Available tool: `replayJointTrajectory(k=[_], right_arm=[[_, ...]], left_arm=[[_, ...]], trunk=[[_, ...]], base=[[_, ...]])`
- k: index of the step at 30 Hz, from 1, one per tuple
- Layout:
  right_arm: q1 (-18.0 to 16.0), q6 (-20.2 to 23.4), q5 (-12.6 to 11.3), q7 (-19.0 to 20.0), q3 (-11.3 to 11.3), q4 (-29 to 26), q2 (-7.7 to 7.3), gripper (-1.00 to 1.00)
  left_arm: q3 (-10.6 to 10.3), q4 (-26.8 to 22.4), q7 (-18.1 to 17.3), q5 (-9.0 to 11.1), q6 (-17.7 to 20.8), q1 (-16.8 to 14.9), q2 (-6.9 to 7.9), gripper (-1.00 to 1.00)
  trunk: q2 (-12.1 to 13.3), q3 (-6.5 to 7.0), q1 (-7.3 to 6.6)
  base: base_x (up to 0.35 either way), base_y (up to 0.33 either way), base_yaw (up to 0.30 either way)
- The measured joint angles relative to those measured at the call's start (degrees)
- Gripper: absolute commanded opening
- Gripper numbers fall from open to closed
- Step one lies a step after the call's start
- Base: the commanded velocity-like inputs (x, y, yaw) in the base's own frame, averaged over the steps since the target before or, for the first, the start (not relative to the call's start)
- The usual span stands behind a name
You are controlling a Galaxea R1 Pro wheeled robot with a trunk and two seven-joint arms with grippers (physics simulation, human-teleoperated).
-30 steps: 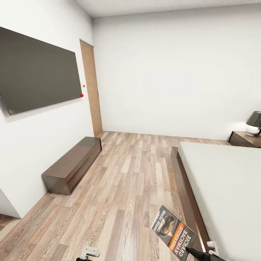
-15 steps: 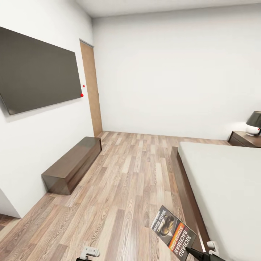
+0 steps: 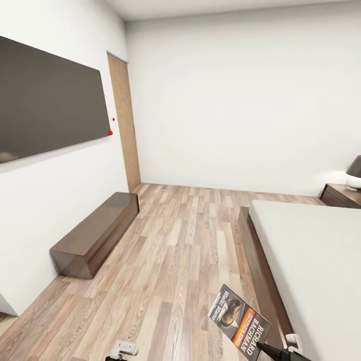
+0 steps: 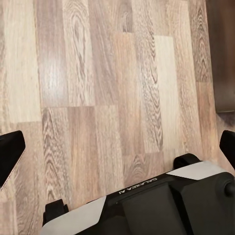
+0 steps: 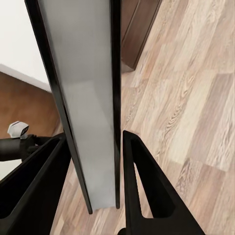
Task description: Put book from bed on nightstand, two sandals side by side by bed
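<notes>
The right end effector [image 5: 93,161] is clenched on the book [image 3: 239,321], holding it upright above the wood floor [image 3: 175,260], just beside the bed [image 3: 311,260]. The left end effector [image 4: 117,149] is released, its fingers spread wide over the floor. A nightstand [image 3: 343,194] stands beyond the bed.

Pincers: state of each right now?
Left pincer: open, holding nothing, over the floor.
Right pincer: closed on the book.
</notes>
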Motion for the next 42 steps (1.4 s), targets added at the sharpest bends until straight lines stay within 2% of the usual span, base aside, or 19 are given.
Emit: replayJointTrajectory(k=[36,42], right_arm=[[0.0,0.0,0.0,-0.8,0.2,0.0,0.06,-1.00],[0.0,0.0,0.0,-0.9,0.2,0.0,0.06,-1.00]], left_arm=[[0.0,0.0,0.0,0.1,0.0,0.0,0.00,1.00],[0.0,0.0,-1.0,0.1,0.0,0.0,0.00,1.00]], trunk=[[0.0,0.00,0.00],[0.0,0.00,0.00]], base=[[0.333,0.000,0.000],[0.333,0.000,0.000]])
